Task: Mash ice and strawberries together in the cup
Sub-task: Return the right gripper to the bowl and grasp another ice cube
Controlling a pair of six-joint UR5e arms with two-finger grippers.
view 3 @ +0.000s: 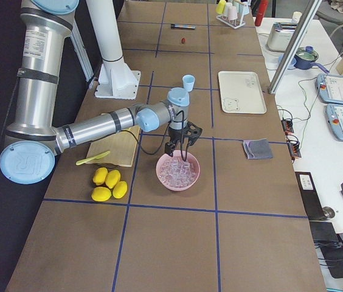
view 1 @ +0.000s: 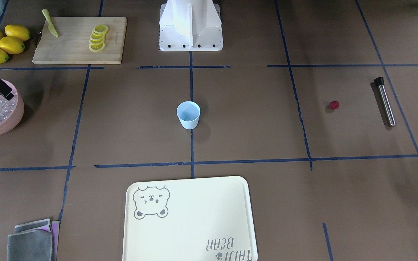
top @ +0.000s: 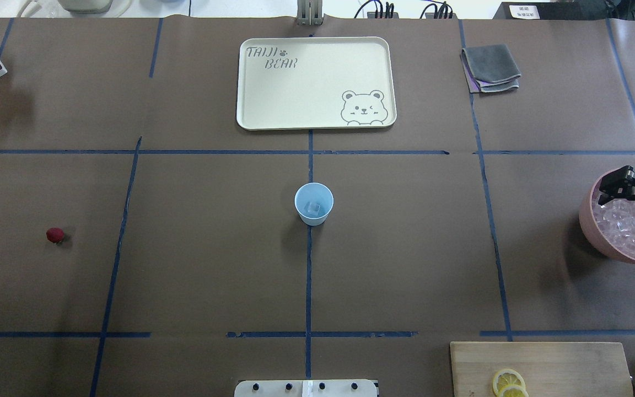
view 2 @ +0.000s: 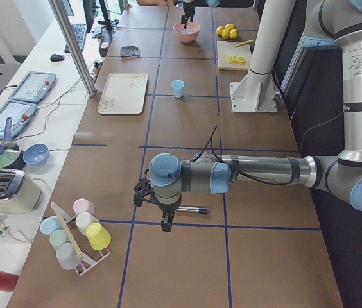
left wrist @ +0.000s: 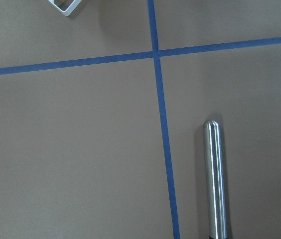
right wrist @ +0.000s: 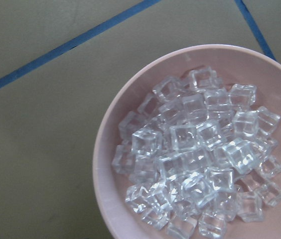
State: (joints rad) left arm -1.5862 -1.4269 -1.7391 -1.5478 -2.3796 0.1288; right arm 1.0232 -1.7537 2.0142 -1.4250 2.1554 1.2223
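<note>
The pale blue cup [top: 313, 204] stands upright at the table's centre, and one clear cube of ice [top: 313, 208] lies in its bottom. More ice [right wrist: 195, 159] fills the pink bowl [right wrist: 105, 164] at the robot's right. My right gripper [top: 633, 207] hangs open just above that ice with nothing between its fingers. One dark red strawberry [top: 55, 235] lies alone on the robot's left side. My left gripper [view 2: 160, 212] hovers over a steel muddler [left wrist: 214, 179]. It shows only in the exterior left view, and it is open.
A cream bear tray [top: 316, 82] lies beyond the cup, with folded grey cloths [top: 491, 68] to its right. A wooden board [view 1: 80, 40] with lemon slices, a knife and whole lemons [view 1: 4, 42] sits near the robot's base. A cup rack [view 2: 78, 234] stands past the muddler.
</note>
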